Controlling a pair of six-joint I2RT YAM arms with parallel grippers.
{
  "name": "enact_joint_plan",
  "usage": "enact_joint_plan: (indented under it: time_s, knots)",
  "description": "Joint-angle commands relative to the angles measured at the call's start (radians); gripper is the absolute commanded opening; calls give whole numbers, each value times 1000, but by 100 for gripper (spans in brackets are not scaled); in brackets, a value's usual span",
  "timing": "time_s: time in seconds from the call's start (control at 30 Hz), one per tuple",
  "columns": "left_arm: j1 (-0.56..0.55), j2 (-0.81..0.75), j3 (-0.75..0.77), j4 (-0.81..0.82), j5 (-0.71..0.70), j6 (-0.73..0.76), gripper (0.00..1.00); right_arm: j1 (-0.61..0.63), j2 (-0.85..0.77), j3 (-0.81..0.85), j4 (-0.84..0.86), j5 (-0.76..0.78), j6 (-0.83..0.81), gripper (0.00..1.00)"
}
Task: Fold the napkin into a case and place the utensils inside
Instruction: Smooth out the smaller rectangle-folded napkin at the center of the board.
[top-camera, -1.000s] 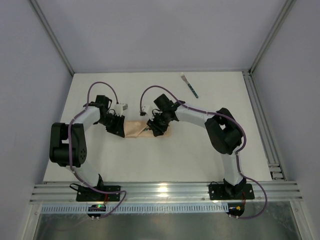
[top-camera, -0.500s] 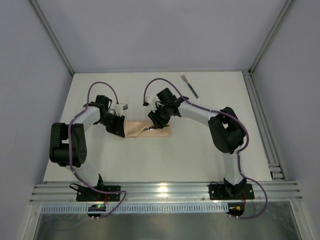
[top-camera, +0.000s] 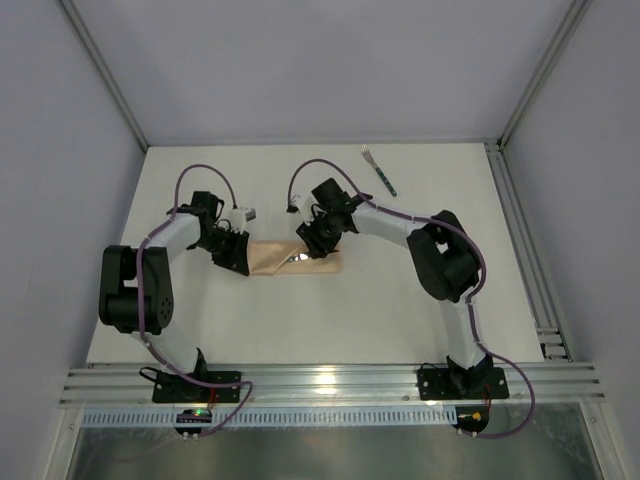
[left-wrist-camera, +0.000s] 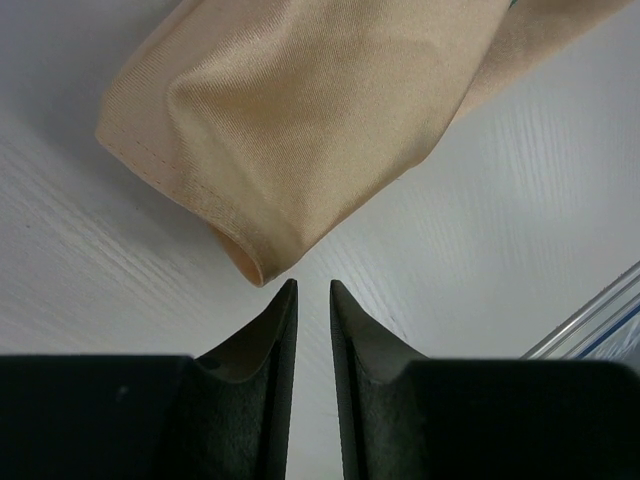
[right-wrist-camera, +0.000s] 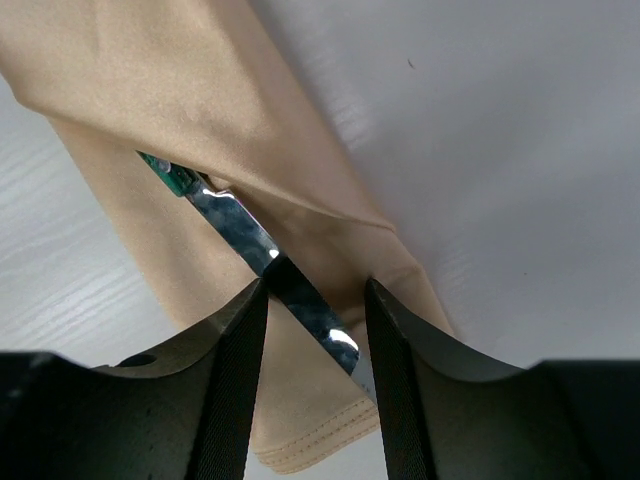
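Observation:
The napkin, folded into a narrow peach-tan case (top-camera: 325, 265), lies mid-table between both arms. A knife (right-wrist-camera: 240, 228) lies slanted on the case (right-wrist-camera: 180, 90), its green handle tucked under the diagonal flap and its silvery blade showing. My right gripper (right-wrist-camera: 316, 285) hovers open over the blade, one finger on each side, and stands at the case's upper middle (top-camera: 312, 245). My left gripper (left-wrist-camera: 313, 285) sits at the case's left end (top-camera: 245, 262). Its jaws are a narrow gap apart with nothing between them, and the cloth corner (left-wrist-camera: 245, 265) lies just past the left fingertip. A green-handled fork (top-camera: 379, 170) lies at the back right.
Aluminium rails run along the table's right side (top-camera: 525, 240) and front edge (top-camera: 320, 380). Grey walls close in the back and both sides. Purple cables loop over both arms above the case.
My right gripper has opened wider and drawn back slightly toward the far side, leaving the knife lying in the case. The left gripper has stayed in place.

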Motion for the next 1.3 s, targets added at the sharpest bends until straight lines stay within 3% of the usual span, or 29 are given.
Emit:
enact_joint_plan:
  time_s: [0.0,0.57,0.67,0.83,0.97,1.1,1.27]
  knots:
    - [5,-16,-3,25,29,2,20,-4,17,15,-42,-8,19,48]
    - [5,-28,-2,22,36,-1,16,28,-150,-94,0,-129,-11,46]
    - [5,-51,45,2,-4,15,23,28,-139,-110,3,-163,-20,46]
    - [-1,-99,231,-37,-18,38,45,19,-107,-123,13,-212,0,46]
    - [-80,-10,335,-52,-46,45,50,8,-128,-159,59,-245,35,46]
    - [-211,60,342,-12,-105,74,65,0,-205,-217,124,-281,84,46]
    - [-315,97,314,159,-187,70,62,-84,-272,-307,268,-383,271,41]
